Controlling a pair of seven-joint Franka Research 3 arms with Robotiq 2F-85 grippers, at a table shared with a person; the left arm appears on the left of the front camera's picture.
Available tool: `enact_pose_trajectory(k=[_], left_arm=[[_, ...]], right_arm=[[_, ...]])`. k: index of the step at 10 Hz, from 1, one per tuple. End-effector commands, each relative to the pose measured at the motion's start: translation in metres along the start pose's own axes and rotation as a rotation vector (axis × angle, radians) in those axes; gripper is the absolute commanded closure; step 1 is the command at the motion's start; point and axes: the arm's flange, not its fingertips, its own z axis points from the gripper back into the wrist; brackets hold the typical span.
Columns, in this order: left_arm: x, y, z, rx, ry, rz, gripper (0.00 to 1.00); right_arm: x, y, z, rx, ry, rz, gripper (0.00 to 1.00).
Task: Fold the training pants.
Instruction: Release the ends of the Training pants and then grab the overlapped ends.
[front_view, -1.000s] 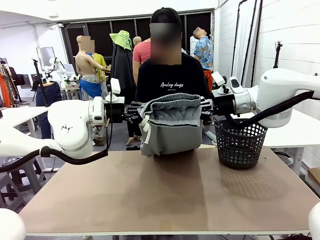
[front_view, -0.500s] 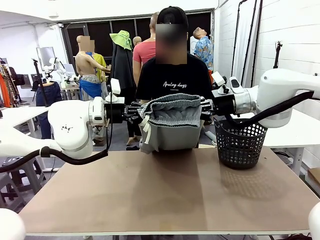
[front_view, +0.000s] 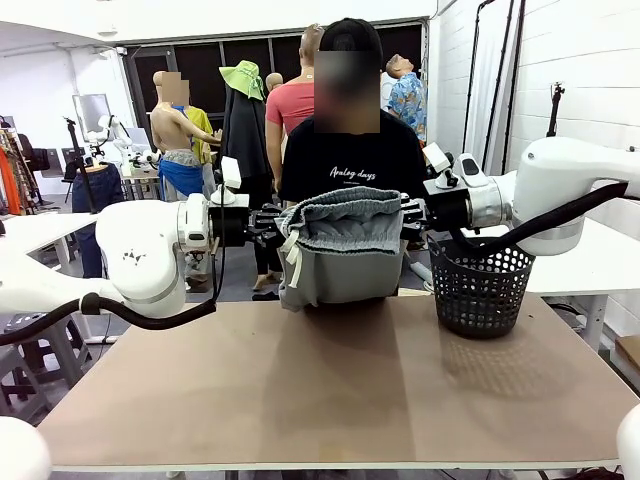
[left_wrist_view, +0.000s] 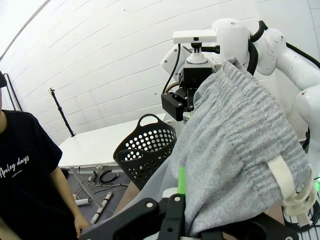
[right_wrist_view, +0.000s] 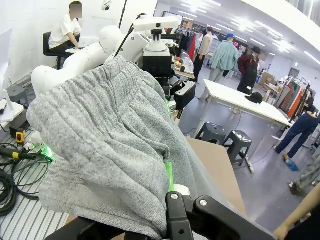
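Presently, left claw (front_view: 268, 225): pressed together, pinching the training pants (front_view: 340, 262) at the left end of the waistband (front_view: 340, 207). In left wrist view a green pad (left_wrist_view: 181, 179) lies flat vs. the grey cloth.
Right claw (front_view: 410, 215): pressed together, pinching the waistband's right end. In right wrist view a green pad edge sits sunk in the folds.
Claw attitude: both approx. level w/ each other, well above the tabletop (front_view: 320, 390). They point inward toward one another, forearms near horiz.
Training pants, position: hung between the two claws over the far edge of the tabletop, in front of the person's torso.
Training pants, condition: light grey jersey. Waistband is gathered and sags a little at mid-span. Lower part hangs as one squat, bunched block, lower edge approx. level w/ the far tabletop edge.
Contact w/ tabletop: cannot tell.
Drawstring (front_view: 291, 262): off-white, dangling at the pants' left side, just below the left claw.
Basket (front_view: 482, 290): black mesh, upright on the tabletop at far right, beneath the right arm. Near the pants, not touching them.
Tabletop surface: brown, matte.
Person (front_view: 345, 160): stands at the far side directly behind the pants, black T-shirt w/ white print. In left wrist view one hand hangs low, apart from the cloth.
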Motion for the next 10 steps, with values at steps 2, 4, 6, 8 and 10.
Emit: enact_pose_trajectory(k=[2, 4, 6, 8, 10], left_arm=[[0.0061, -0.0011, -0.0015, 0.001, -0.006, 0.011, 1.0], [0.0061, -0.0011, -0.0015, 0.001, -0.006, 0.011, 1.0], [0.0061, -0.0011, -0.0015, 0.001, -0.006, 0.011, 1.0], [0.0061, -0.0011, -0.0015, 0.001, -0.006, 0.011, 1.0], [0.0061, -0.0011, -0.0015, 0.001, -0.006, 0.011, 1.0]], right_arm=[[0.0025, 0.0029, -0.0041, 0.0, -0.006, 0.003, 1.0], [0.0025, 0.0029, -0.0041, 0.0, -0.006, 0.003, 1.0], [0.0025, 0.0029, -0.0041, 0.0, -0.006, 0.003, 1.0], [0.0025, 0.0029, -0.0041, 0.0, -0.006, 0.003, 1.0], [0.0025, 0.0029, -0.0041, 0.0, -0.006, 0.003, 1.0]])
